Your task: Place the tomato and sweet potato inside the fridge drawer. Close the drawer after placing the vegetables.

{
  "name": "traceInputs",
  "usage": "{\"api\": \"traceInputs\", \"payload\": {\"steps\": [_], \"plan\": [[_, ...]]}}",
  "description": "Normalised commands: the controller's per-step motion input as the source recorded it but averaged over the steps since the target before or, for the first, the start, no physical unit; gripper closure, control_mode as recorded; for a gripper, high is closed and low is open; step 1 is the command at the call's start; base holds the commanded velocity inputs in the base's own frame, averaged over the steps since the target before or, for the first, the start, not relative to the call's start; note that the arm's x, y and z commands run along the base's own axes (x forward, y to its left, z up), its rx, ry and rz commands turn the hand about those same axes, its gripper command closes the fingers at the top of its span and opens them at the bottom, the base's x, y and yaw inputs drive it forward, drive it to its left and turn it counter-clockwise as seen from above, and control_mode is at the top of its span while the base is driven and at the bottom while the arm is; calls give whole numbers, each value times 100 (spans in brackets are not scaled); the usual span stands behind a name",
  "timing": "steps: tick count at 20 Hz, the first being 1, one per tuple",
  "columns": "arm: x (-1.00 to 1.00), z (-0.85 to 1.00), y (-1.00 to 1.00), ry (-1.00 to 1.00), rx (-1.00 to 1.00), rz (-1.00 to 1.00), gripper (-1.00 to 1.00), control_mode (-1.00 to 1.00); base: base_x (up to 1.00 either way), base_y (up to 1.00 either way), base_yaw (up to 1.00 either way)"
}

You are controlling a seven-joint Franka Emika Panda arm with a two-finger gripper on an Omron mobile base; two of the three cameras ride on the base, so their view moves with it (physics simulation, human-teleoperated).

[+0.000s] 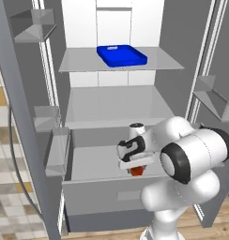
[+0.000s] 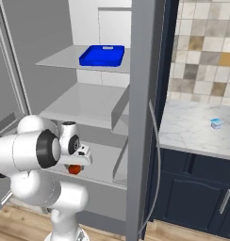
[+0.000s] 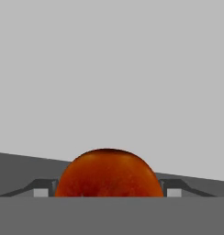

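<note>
The pincer (image 3: 108,195) grips the tomato (image 3: 108,173) between both fingertips — low inside the open fridge drawer (image 1: 95,185).

A blue tray (image 1: 122,55) sits on the upper fridge shelf (image 1: 79,62) — beside the fridge, a small pale-blue object (image 2: 216,123) rests on the marble worktop (image 2: 192,132).

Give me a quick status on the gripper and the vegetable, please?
Gripper shut on an orange-red vegetable, tomato or sweet potato unclear. Held over the open fridge drawer. Nothing in the way below.
</note>
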Motion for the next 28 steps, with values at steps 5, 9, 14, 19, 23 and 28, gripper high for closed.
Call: {"api": "traceInputs", "payload": {"steps": [5, 9, 14, 19, 23, 28], "plan": [[0, -31, 0, 0, 0, 0, 100, -100, 0, 0, 0], [0, -43, 0, 0, 0, 0, 100, -100, 0, 0, 0], [0, -31, 0, 0, 0, 0, -100, -100, 0, 0, 0], [-3, -2, 0, 0, 0, 0, -100, -100, 0, 0, 0], [-8, 30, 0, -1, 0, 0, -100, -100, 0, 0, 0], [-15, 64, -3, 0, 0, -5, -100, -100, 0, 0, 0]]}}
